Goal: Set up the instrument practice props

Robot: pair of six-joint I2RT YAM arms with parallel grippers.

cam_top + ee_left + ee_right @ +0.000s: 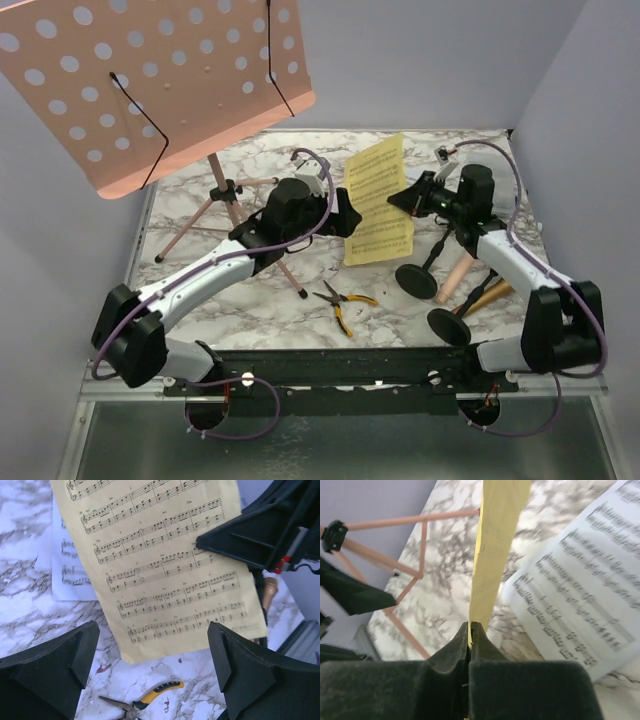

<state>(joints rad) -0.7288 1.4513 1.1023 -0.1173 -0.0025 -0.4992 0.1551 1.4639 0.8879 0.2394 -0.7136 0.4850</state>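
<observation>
Sheet-music, yellow page (495, 545) nipped in right claw (470, 627); white page (72, 570) partly covered

— How do our arms stand?
— Our left arm (215, 270) stretches forward and to the right, elbow low. Its jaws are spread wide, fingers (55, 665) far apart.
— And our right?
— Our right arm (510, 255) angles leftward, wrist raised. Its jaws are pressed together on the yellow page (495, 540), which stands edge-on, straight out from between the tips.
</observation>
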